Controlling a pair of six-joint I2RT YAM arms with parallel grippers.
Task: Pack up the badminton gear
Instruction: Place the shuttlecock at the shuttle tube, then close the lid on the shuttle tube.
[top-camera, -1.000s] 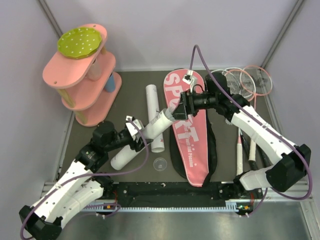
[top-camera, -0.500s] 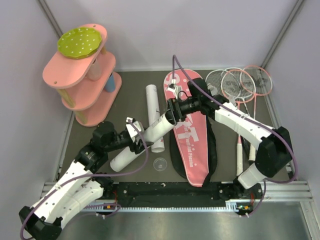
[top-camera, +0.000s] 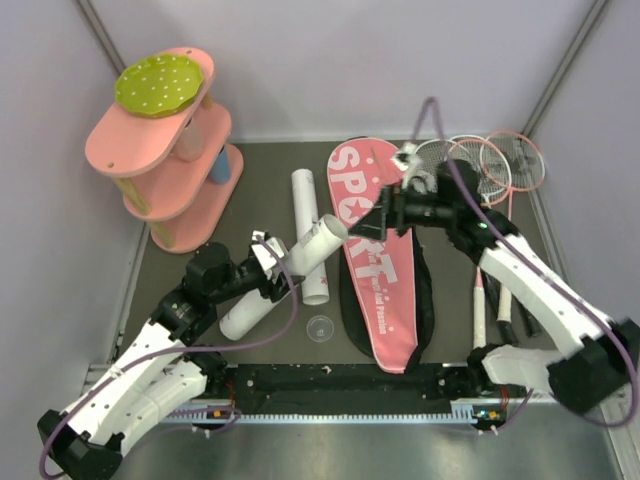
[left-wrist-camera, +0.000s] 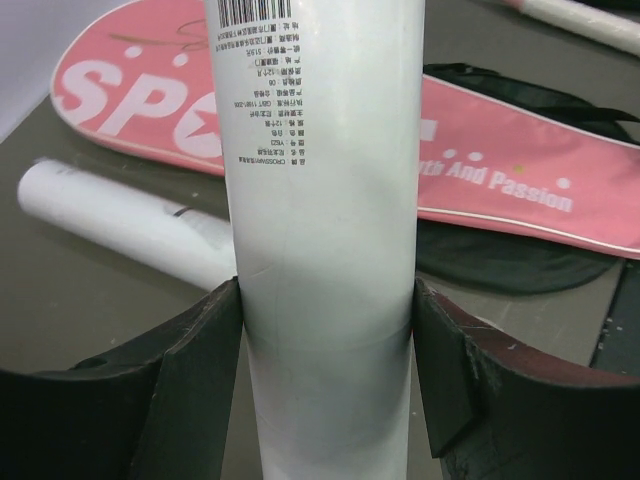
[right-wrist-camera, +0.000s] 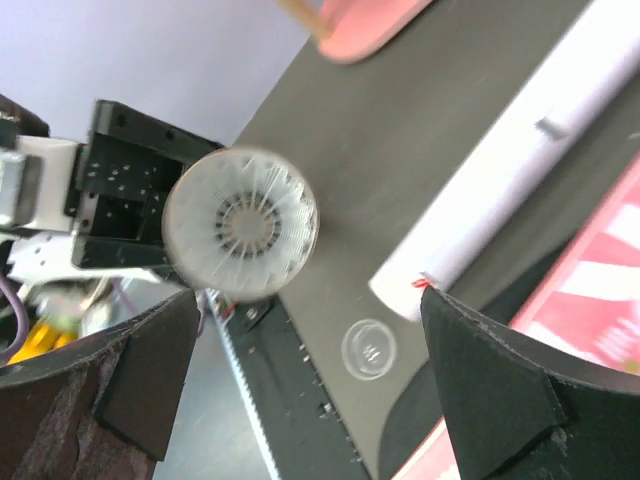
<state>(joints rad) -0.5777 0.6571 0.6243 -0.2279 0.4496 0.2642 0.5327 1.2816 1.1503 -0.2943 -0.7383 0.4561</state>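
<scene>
My left gripper (top-camera: 272, 272) (left-wrist-camera: 325, 330) is shut on a long white tube (top-camera: 315, 245) (left-wrist-camera: 320, 200), held tilted with its open mouth toward the bag. In the right wrist view that mouth (right-wrist-camera: 240, 225) shows a white feather shuttlecock inside. My right gripper (top-camera: 385, 215) (right-wrist-camera: 320, 380) hovers open over the pink "SPORT" bag (top-camera: 375, 265) (left-wrist-camera: 500, 150), a short way off the tube's mouth, with nothing between its fingers. A second white tube (top-camera: 306, 215) (right-wrist-camera: 500, 190) lies flat on the table. Four pink and white rackets (top-camera: 485, 165) lie at the back right.
A clear round cap (top-camera: 320, 327) (right-wrist-camera: 368, 348) lies near the front rail. The pink tiered shelf (top-camera: 165, 170) with a green dotted disc (top-camera: 160, 83) stands at the back left. Racket handles (top-camera: 480, 300) run toward the right arm's base.
The right gripper went up to the held tube's mouth, then drew back to the right with its jaws wider. The left arm and its tube stayed still.
</scene>
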